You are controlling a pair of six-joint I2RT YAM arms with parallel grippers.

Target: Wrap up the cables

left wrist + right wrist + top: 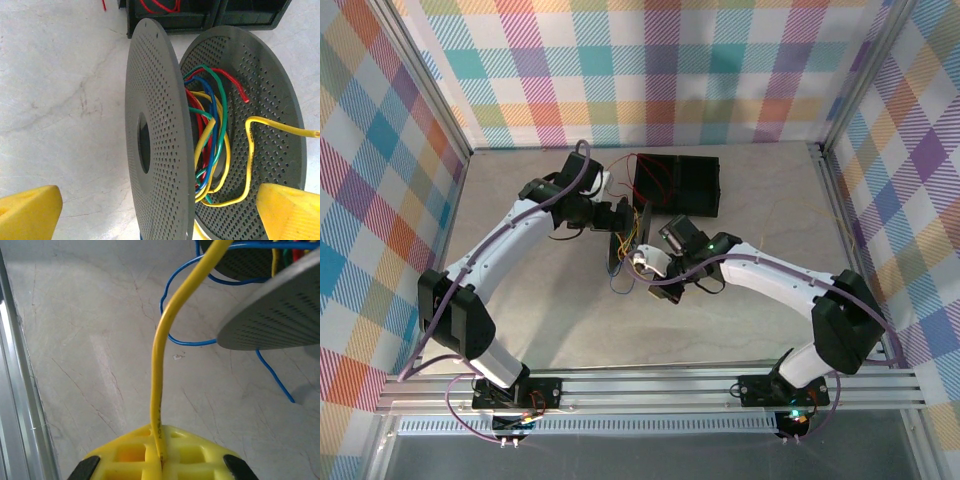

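Right now: right gripper (160,452) pinching a yellow cable (159,365), left gripper (157,192) spread wide

From my left wrist camera I see both yellow fingers (30,215) standing far apart, one at each lower corner, holding nothing. Between them sits the black perforated spool (155,125). Its two flanges are angled apart, with the cables (210,125) bunched in the gap: red, green, blue and yellow strands, loosely looped around the hub rather than wound tight. One yellow end sticks out to the right across the far flange.

On the right wrist camera the fingers are closed on the yellow cable, which rises from the pinch and curves up toward the spool's flange. A blue cable (200,342) loops loosely over the pale table (75,340) beneath that flange (I can't tell where its far end lies).

Beyond the spool a black tray (678,185) holds more red wire.
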